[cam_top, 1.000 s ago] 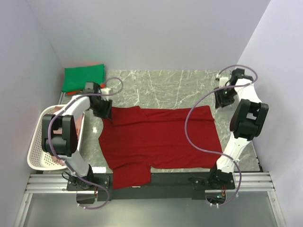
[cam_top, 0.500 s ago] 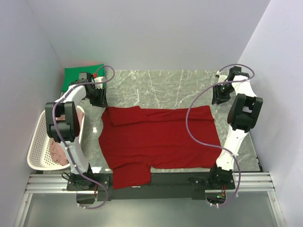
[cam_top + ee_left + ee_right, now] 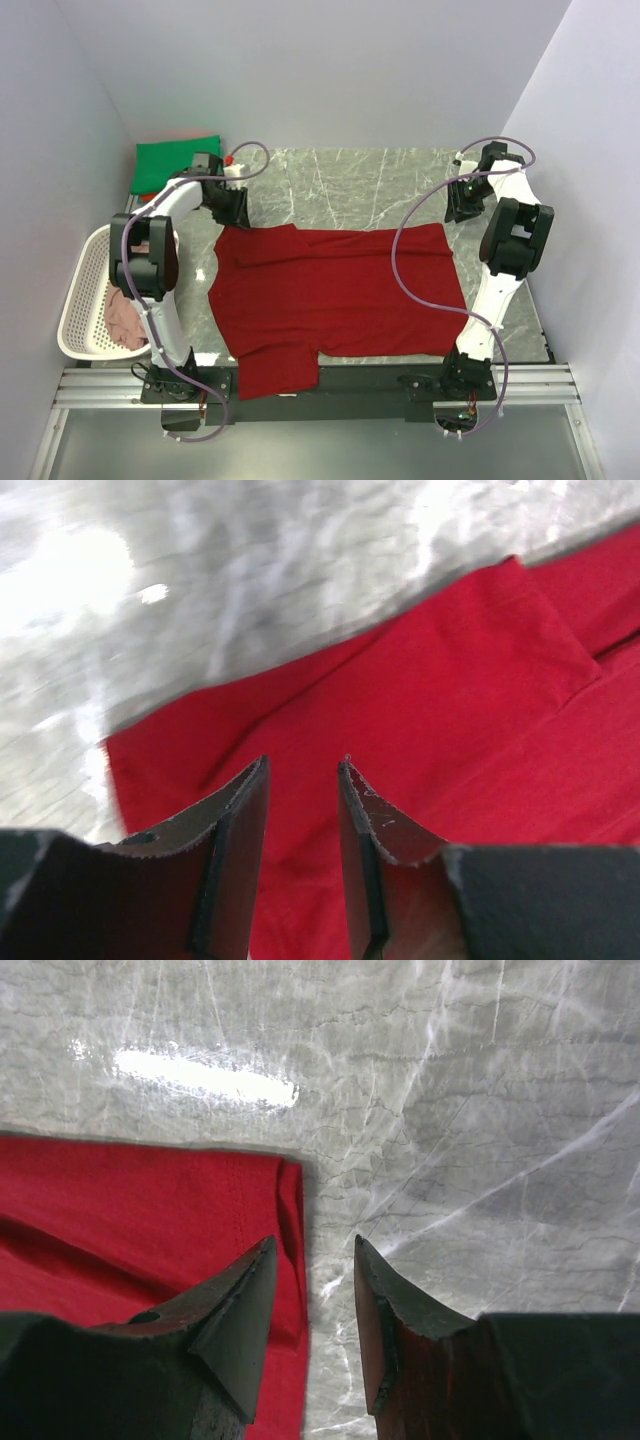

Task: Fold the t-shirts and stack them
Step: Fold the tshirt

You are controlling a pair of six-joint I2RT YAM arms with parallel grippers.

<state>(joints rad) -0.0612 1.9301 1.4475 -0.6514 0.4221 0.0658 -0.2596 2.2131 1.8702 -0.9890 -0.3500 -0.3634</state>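
Top external: red t-shirt (image 3: 335, 300) spread on marble (image 3: 340, 185); both end effectors (image 3: 303, 765) (image 3: 315, 1245) seemingly parted, empty.

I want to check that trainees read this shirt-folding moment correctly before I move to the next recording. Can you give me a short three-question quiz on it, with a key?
1. True or false: the left claw is clamped on the dark red t-shirt.
2. Fill in: the white basket holds a ___ cloth.
3. Where is the green shirt? A in the white basket; B at the far left corner; C on the dark red t-shirt.
Key: 1 false, its jaws stand apart above the shirt with nothing between them; 2 pink; 3 B.
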